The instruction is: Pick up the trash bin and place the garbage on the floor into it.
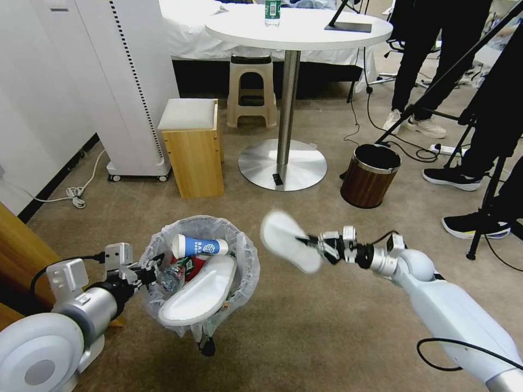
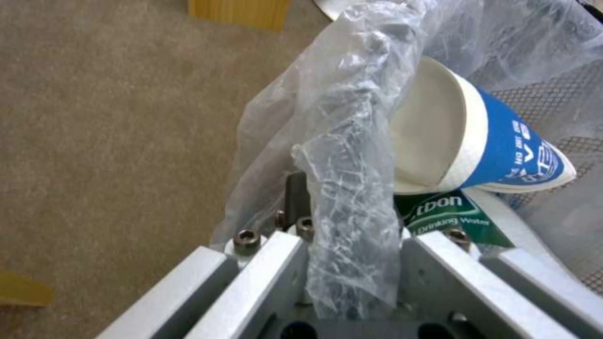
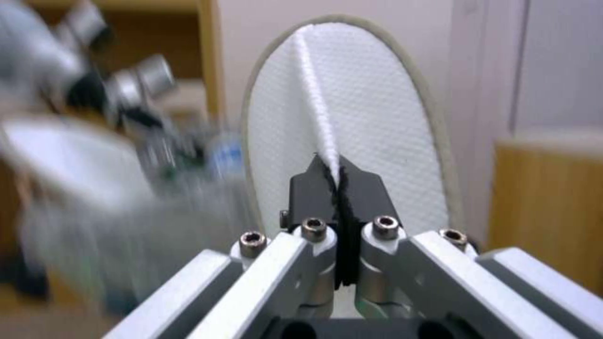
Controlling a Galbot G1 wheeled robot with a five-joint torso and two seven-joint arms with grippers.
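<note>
Gripping the near-left rim of the small round black trash bin (image 1: 202, 325) lined with a crinkly translucent white plastic bag, the left gripper (image 1: 146, 274) has its jaws closed on a bunched fold of that liner, as the left wrist view shows. Whether the bin rests on the flat beige-brown short-pile carpet floor (image 1: 327, 337) or hangs just above it cannot be told. Inside lie a blue-and-white paper cup (image 1: 199, 246) on its side, a clear plastic bottle with a green label (image 1: 173, 275) and a white slipper (image 1: 200, 290) leaning over the near rim. Just right of the bin, above the carpet, the right gripper (image 1: 311, 242) pinches a second white slipper (image 1: 289, 240), jaws shut on a ridge of its fabric, sole pointing left towards the bin. Farther right stands a wood-grain cylindrical bin with a chrome rim (image 1: 370, 175).
</note>
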